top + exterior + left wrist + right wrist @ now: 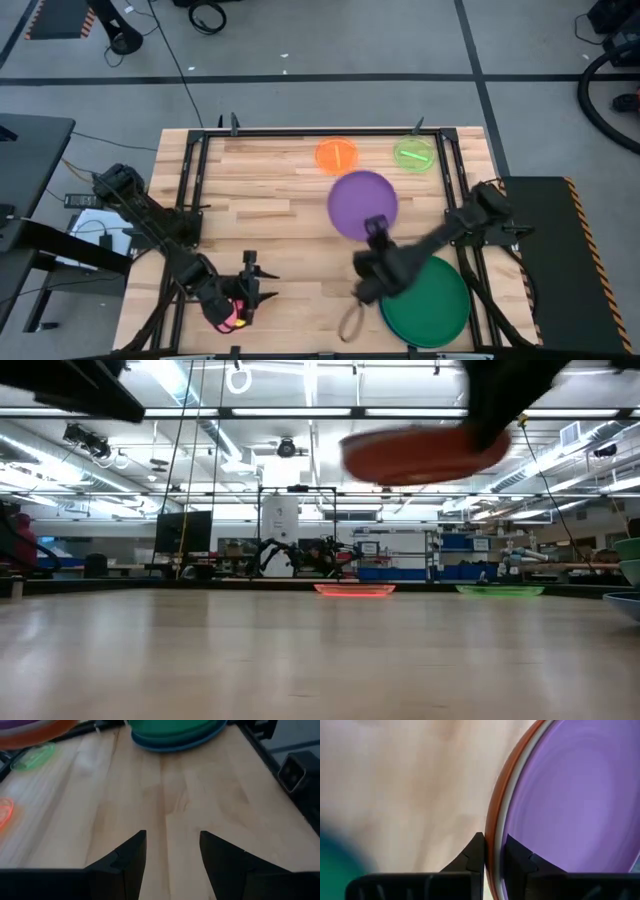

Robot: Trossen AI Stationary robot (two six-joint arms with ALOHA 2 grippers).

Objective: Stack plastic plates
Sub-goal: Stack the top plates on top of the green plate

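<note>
My right gripper (375, 230) is shut on a stack of three medium plates, purple (363, 203) on top, cream between, red-orange (420, 455) at the bottom. The stack is held high above the table's middle. A dark green plate (428, 300) rests on a blue plate (175, 743) at the near right corner. The small orange plate (336, 155) and the lime plate (414, 155) lie flat near the far edge. My left gripper (172, 845) hovers open above bare wood near the near left corner. A small pink thing (228, 315) shows beside it. My right gripper pinches the rim of the three-plate stack (495, 820) between its two fingers. One finger (515, 855) lies on the purple top face, the other (476, 852) on the red-orange underside. The stack is lifted clear of the table and sits roughly level.
A black frame (195, 170) runs along the table's edges. A small loop (350, 322) hangs from my right arm, left of the green plate. Bare wood stretches between the two arms and across the left half of the table.
</note>
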